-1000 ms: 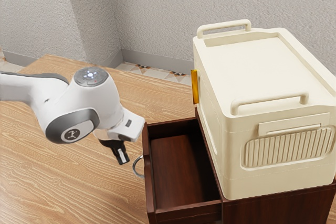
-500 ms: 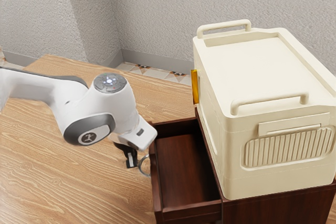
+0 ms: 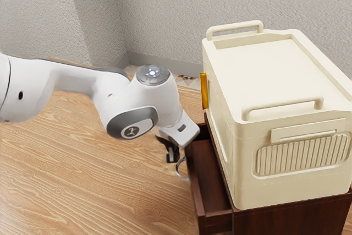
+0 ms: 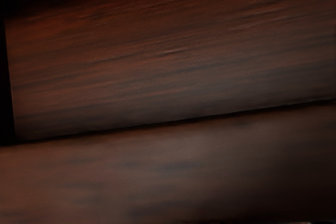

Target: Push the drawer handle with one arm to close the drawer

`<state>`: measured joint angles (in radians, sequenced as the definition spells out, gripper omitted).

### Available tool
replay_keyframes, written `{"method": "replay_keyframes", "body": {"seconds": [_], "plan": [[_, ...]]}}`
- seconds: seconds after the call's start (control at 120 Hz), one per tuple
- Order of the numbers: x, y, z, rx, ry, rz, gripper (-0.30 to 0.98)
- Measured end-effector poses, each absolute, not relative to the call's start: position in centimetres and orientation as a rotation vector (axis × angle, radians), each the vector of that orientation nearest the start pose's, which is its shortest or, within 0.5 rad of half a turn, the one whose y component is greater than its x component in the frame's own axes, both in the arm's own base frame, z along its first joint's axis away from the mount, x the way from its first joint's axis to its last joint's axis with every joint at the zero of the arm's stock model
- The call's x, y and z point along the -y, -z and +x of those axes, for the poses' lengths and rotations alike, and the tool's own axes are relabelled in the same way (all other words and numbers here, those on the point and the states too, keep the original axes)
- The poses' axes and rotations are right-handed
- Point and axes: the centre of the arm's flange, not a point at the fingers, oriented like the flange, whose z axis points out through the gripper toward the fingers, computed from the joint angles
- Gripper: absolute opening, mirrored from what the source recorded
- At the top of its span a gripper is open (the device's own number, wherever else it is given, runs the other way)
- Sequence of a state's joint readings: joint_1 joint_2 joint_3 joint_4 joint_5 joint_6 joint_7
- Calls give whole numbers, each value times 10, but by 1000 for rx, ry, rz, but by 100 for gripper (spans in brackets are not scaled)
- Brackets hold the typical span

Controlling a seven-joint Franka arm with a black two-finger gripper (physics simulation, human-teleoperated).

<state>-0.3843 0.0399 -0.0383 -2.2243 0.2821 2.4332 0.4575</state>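
In the exterior view my gripper [image 3: 172, 158] points down at the outer side of the drawer front, right beside the ring-like metal handle [image 3: 181, 170]. The hand's white body overlaps the front's top edge. The dark brown drawer [image 3: 213, 180] stands partly out of its cabinet [image 3: 291, 216], its inside visible as a narrow strip. Whether the fingers are apart or together cannot be made out. Close dark wood of the drawer [image 4: 173, 77] shows in the wrist view, with a slanting edge across it.
A large cream box [image 3: 264, 81] with two top handles stands on the cabinet, an orange-yellow piece [image 3: 204, 91] on its side. Wooden tabletop [image 3: 99, 191] extends to the exterior view's left. Textured walls [image 3: 159, 15] rise behind.
My hand has moved toward the exterior view's right. The drawer and its handle have shifted the same way, so the drawer stands out much less than before.
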Motion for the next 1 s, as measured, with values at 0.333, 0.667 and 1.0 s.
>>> {"method": "replay_keyframes", "body": {"seconds": [0.333,0.667,1.0], "plan": [[265,-369,508,-1608,256,-2467,-10],[288,-380,526,-1887,276,-2175,-10],[220,-512,428,-1413,525,-2431,7]]}}
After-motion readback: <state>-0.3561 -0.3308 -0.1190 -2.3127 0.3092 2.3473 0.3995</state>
